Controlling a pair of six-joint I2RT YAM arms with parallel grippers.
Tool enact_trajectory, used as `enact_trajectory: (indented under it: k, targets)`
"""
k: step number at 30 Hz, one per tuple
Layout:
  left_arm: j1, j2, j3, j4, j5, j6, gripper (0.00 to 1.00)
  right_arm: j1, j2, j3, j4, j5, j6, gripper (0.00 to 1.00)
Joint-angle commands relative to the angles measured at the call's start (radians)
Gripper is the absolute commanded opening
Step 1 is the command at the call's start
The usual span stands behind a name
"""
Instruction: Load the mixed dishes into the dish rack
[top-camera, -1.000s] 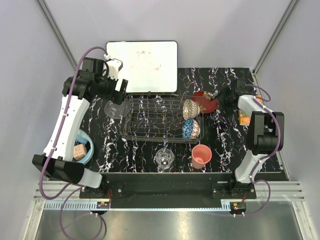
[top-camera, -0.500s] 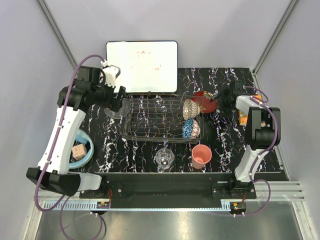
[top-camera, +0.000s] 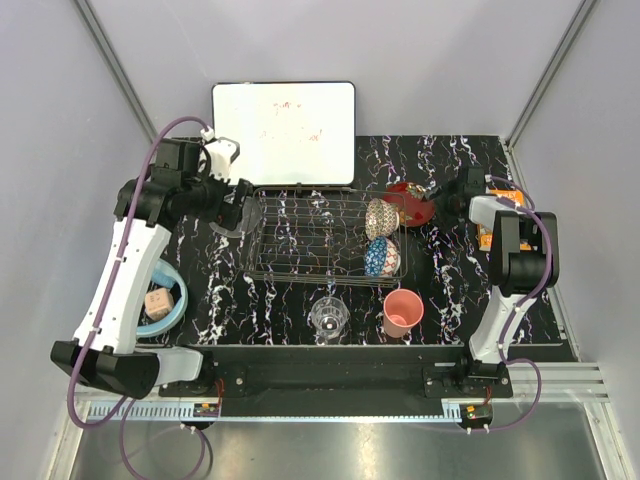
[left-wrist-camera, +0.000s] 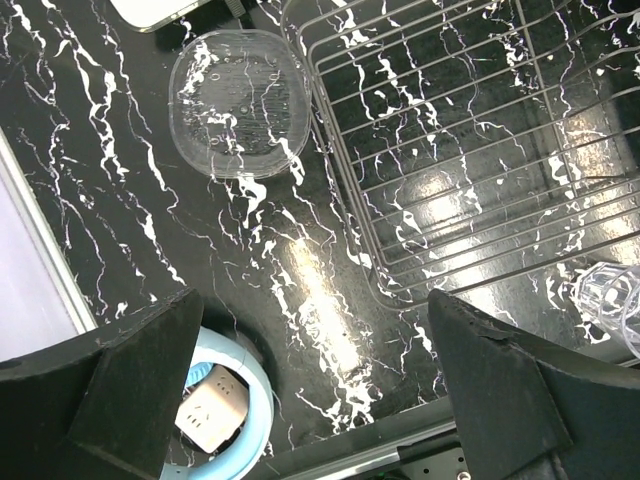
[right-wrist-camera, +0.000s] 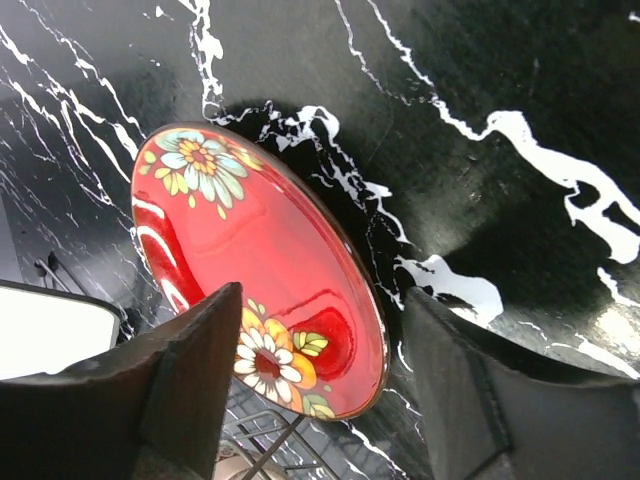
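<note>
The dish rack (top-camera: 310, 240) stands mid-table, with the beige netted bowl (top-camera: 379, 217) and the blue mosaic bowl (top-camera: 381, 256) on edge at its right end. The red patterned bowl (top-camera: 410, 203) leans at the rack's far right corner. My right gripper (top-camera: 447, 196) straddles its rim (right-wrist-camera: 250, 250), one finger over the inside, the other outside, jaws open (right-wrist-camera: 325, 375). My left gripper (top-camera: 235, 205) hovers open (left-wrist-camera: 315, 390) above the clear glass plate (left-wrist-camera: 238, 105), which lies left of the rack (left-wrist-camera: 470, 150). The glass tumbler (top-camera: 328, 317) and the pink cup (top-camera: 402, 311) stand in front.
A whiteboard (top-camera: 283, 132) lies behind the rack. A light blue bowl (top-camera: 180, 300) with a small beige cube (top-camera: 158, 303) inside sits at the left edge. An orange book (top-camera: 489, 236) lies by the right arm. Side walls close in both sides.
My right gripper's jaws have narrowed around the red bowl's rim. My left arm has moved its gripper slightly toward the front, over the glass plate.
</note>
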Motion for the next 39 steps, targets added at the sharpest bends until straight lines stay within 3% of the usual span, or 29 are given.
enact_trajectory:
  k: [1,13,21,30,35,39]
  targets:
    - [0.005,-0.054,0.002,0.043,-0.037,0.010,0.99,0.001,0.026,-0.043,0.001,0.029,0.023,0.70]
    - [0.005,-0.097,-0.058,0.040,-0.058,0.018,0.98,0.009,-0.003,-0.084,-0.001,0.055,0.014,0.36]
    - [0.005,-0.129,-0.127,0.041,-0.065,0.015,0.98,0.009,-0.012,-0.095,-0.001,0.046,0.006,0.00]
    - [0.005,-0.134,-0.164,0.044,-0.069,0.027,0.98,0.009,-0.155,-0.151,0.002,0.081,-0.038,0.00]
    - [0.005,-0.126,-0.181,0.050,-0.094,0.028,0.97,0.009,-0.320,-0.136,0.001,0.145,-0.159,0.00]
    - [0.005,-0.123,-0.181,0.050,-0.086,0.025,0.97,0.009,-0.362,-0.076,-0.038,0.158,-0.283,0.00]
